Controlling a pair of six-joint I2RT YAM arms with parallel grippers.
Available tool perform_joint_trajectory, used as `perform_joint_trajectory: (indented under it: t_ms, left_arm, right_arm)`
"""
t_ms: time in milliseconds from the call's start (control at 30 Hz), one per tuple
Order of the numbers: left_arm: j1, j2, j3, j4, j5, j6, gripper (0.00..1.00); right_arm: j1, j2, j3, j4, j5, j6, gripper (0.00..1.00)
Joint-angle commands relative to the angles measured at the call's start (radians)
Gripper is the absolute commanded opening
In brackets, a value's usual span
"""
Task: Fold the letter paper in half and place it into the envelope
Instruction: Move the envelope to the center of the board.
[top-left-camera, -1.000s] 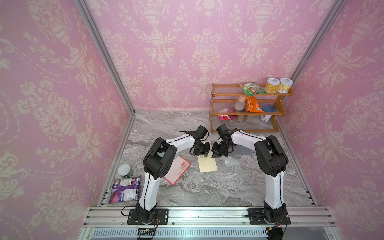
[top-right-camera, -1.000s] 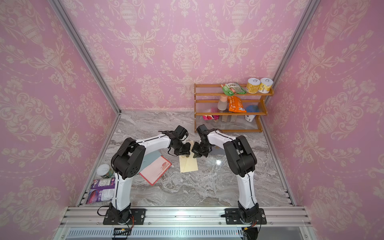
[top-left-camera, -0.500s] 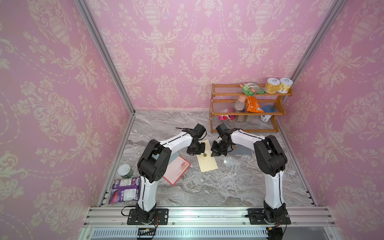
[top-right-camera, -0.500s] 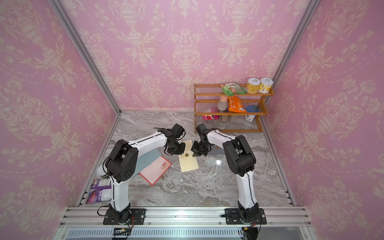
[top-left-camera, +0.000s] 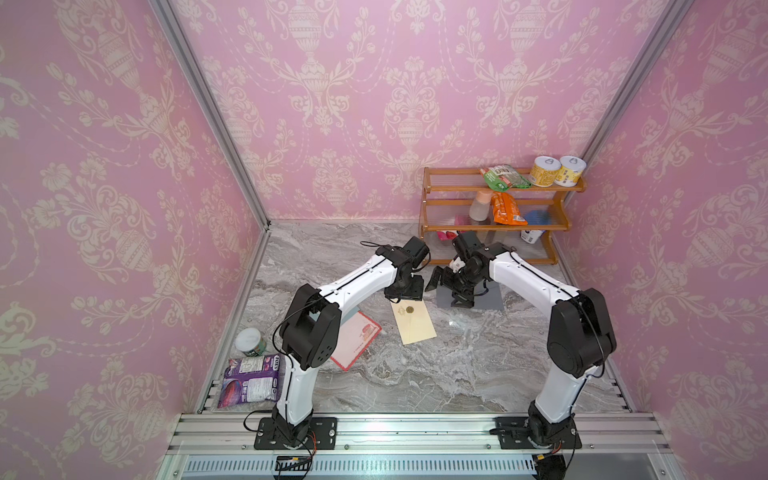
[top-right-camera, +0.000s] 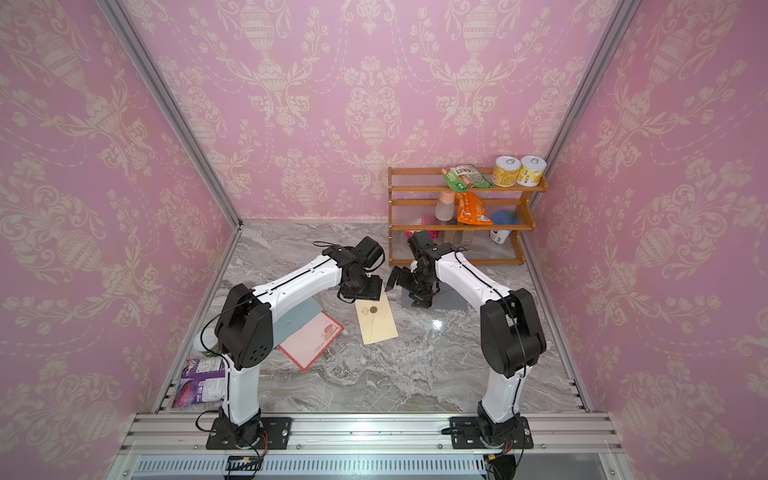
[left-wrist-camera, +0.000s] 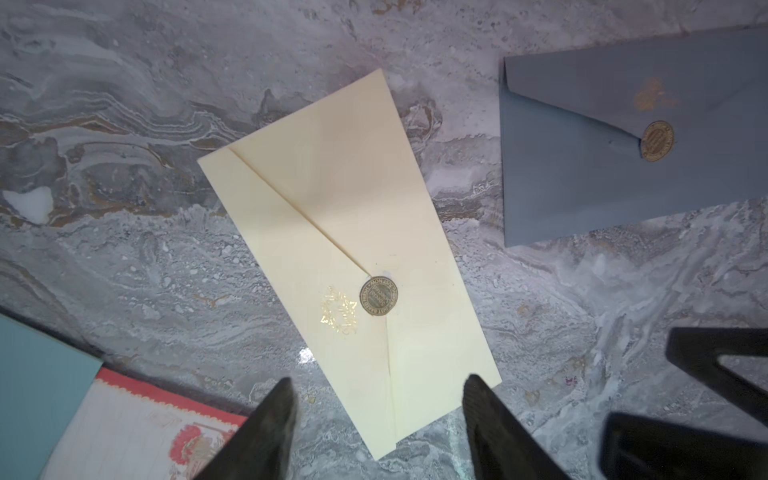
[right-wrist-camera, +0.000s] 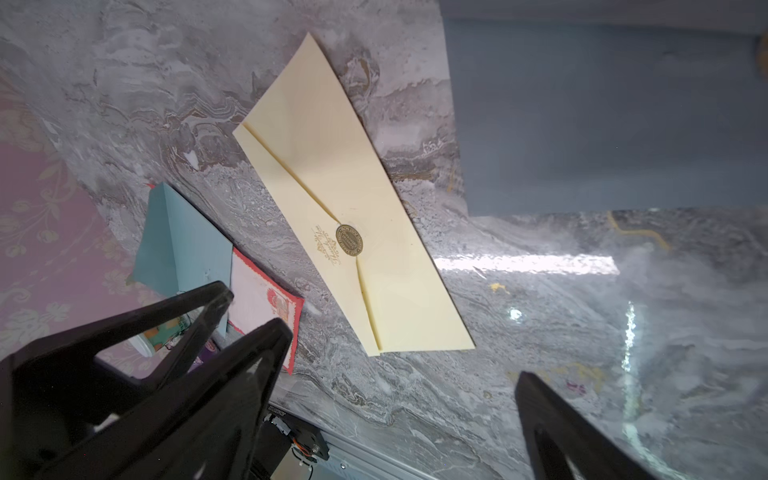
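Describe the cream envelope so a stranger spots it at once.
On the grey marble tabletop, look near the middle. The cream envelope lies flat there, closed with a round gold seal. Its colour sets it apart: the grey-blue envelope beside it has a similar seal, and the sheet is red-bordered.

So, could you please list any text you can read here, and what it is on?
"Thank You", probably: gold script on the cream envelope.
Gold seal: ring lettering too blurred to read.
Purple pouch, yellow cans, letter paper: print too small to read.
Grey-blue envelope: gold print blurred.
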Motion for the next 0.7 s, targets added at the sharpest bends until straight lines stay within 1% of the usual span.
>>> perform_joint_trajectory:
  t_ms: [0, 67, 167, 200, 267, 333, 467, 667]
  left_arm:
    - [-0.037, 0.037, 0.028, -0.063, -0.032, -0.094, 0.62]
    - [-0.061, 0.067, 0.082, -0.093, -0.045, -0.128, 0.59]
    - [-0.098, 0.124, 0.16, -0.141, -0.07, -0.18, 0.5]
    - [-0.108, 0.146, 0.177, -0.154, -0.072, -0.198, 0.49]
    - [-0.128, 0.191, 0.219, -0.182, -0.08, -0.239, 0.48]
    - [-0.142, 0.236, 0.26, -0.219, -0.115, -0.278, 0.48]
    - [-0.154, 0.317, 0.332, -0.303, -0.165, -0.347, 0.44]
    - [-0.157, 0.347, 0.331, -0.335, -0.206, -0.389, 0.45]
  right_arm:
    - [-0.047, -0.057, -0.067, -0.091, -0.009, -0.036, 1.0]
    - [-0.074, -0.103, -0.091, -0.12, -0.003, -0.051, 1.0]
    - [-0.1, -0.179, -0.123, -0.135, -0.003, -0.06, 1.0]
    - [-0.105, -0.198, -0.13, -0.142, -0.003, -0.063, 1.0]
    - [-0.114, -0.241, -0.154, -0.148, -0.014, -0.061, 1.0]
    - [-0.118, -0.28, -0.177, -0.141, -0.024, -0.059, 1.0]
    - [-0.128, -0.333, -0.23, -0.129, -0.031, -0.069, 1.0]
    - [-0.129, -0.383, -0.325, -0.087, -0.069, -0.04, 1.0]
